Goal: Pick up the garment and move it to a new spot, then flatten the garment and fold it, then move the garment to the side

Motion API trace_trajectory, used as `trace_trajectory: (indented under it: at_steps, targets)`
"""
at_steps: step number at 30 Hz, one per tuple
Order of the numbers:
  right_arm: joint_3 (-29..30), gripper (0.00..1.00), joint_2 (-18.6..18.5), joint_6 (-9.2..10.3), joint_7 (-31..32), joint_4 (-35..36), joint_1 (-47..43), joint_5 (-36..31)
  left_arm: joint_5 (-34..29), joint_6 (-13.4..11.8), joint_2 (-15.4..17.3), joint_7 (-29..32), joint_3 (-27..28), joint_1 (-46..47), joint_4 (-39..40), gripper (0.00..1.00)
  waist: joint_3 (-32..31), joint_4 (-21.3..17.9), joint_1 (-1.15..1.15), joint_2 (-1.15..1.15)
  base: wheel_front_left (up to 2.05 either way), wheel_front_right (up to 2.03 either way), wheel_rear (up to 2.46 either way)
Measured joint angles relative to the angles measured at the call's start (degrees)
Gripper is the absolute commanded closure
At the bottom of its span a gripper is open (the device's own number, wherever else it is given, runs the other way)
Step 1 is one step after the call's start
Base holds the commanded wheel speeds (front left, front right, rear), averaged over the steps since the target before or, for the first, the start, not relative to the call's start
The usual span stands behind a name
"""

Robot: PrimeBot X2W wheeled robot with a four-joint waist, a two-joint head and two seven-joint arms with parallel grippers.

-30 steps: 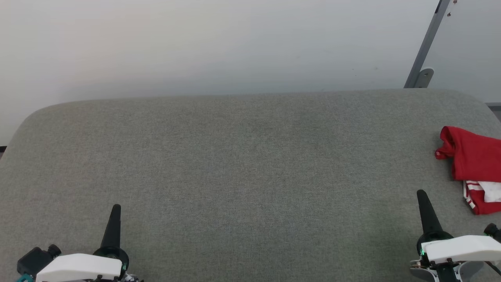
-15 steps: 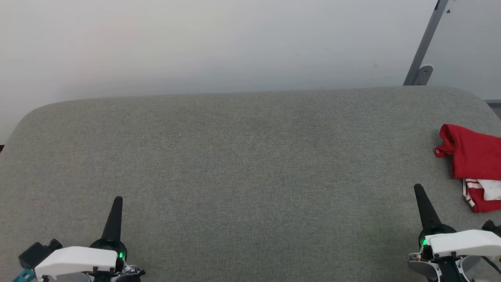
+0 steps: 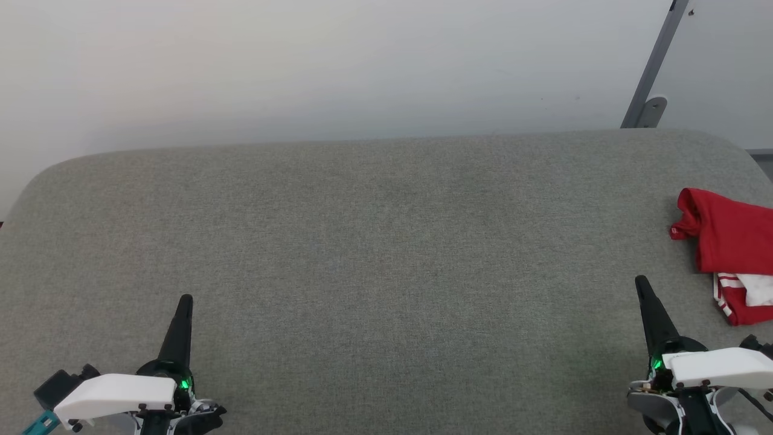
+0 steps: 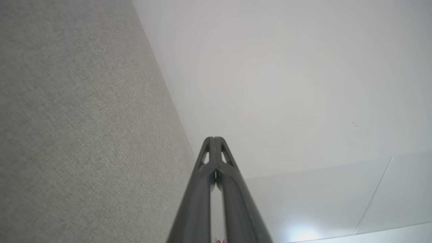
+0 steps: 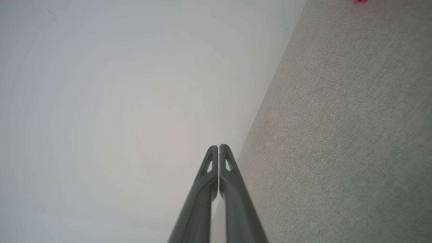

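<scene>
Well off to the right side of the grey fabric-covered worktop [image 3: 386, 241], the garment [image 3: 734, 238] lies folded in a compact pile, cut off by the head view's right edge. Its upper part is plain red cloth. Below that sit a white-and-red striped band [image 3: 724, 283] and a patch of white lining [image 3: 758, 290]. A small red tab [image 3: 675, 231] sticks out at the pile's left end and carries a pale mark too small to read. No lettering on the cloth can be made out from this side.

The left claw [image 3: 186, 302] rests at the lower left and the right claw [image 3: 640, 285] at the lower right, both pointing toward the pale wall [image 3: 302, 60]. A green light glows at each wrist. The right claw is near the garment but apart from it, to its left and nearer the robot.

Along its own wrist view the left claw [image 4: 213, 139] has its two dark fingers pressed together tip to tip. The right claw [image 5: 218, 146] is likewise drawn together, with a sliver of red garment [image 5: 359, 1] at that view's top edge. A grey metal bar [image 3: 657, 57] leans against the wall behind the worktop's far right corner.
</scene>
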State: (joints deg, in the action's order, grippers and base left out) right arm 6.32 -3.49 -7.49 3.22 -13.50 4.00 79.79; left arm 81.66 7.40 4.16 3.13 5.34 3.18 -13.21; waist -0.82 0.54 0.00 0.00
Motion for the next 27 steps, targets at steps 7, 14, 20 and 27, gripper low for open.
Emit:
trace_trajectory:
  at_steps: [7,14,20,27]
  targets:
    - [0.03,1.00,0.09,0.00,0.81,-0.11,0.27,2.93,2.49,0.00,-0.29,0.89,0.26,0.63,-0.23,1.00,0.22,-0.12,0.00,0.00,0.00,0.00,0.00]
    - [0.08,1.00,0.23,0.00,1.60,-0.22,0.94,5.89,4.81,0.00,-0.55,1.51,0.48,1.27,-0.41,1.00,0.45,-0.24,0.00,0.00,0.00,0.00,0.00]
    - [0.10,1.00,0.34,0.00,2.31,-0.31,1.30,8.25,7.12,0.00,-0.78,2.26,0.69,1.69,-0.57,1.00,0.64,-0.35,0.00,0.00,0.00,0.00,0.00]
    - [0.14,1.00,0.48,0.00,2.90,-0.42,1.64,10.92,9.02,0.00,-1.07,2.98,0.96,2.32,-0.75,1.00,0.87,-0.46,0.00,0.00,0.00,0.00,0.00]
